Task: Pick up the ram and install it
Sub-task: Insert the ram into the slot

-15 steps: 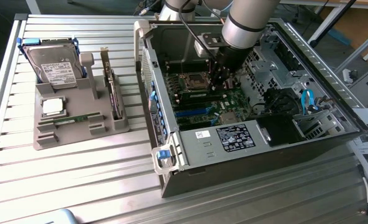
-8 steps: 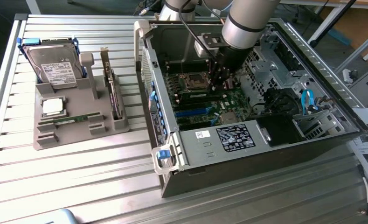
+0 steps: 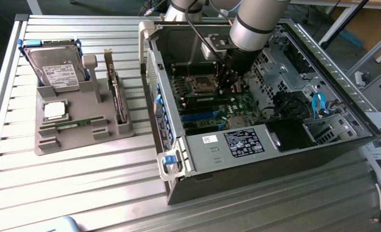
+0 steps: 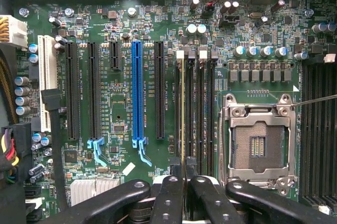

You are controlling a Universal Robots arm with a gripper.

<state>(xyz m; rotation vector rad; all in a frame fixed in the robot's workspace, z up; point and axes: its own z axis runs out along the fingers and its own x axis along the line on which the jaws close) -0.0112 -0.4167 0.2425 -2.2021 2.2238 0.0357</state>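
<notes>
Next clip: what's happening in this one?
The robot arm reaches into the open computer case. Its pincer is shut on the ram, seen edge-on, holding it along the memory slots next to the empty processor socket. Whether it is seated I cannot tell. A second stick lies in the grey holder outside.

Hard drive (image 3: 60, 67) and processor (image 3: 55, 110) rest on grey holder (image 3: 80, 142).

Near end of ram (image 4: 182, 113) hidden between gripper (image 4: 183, 182) fingers — chips unseen.
</notes>
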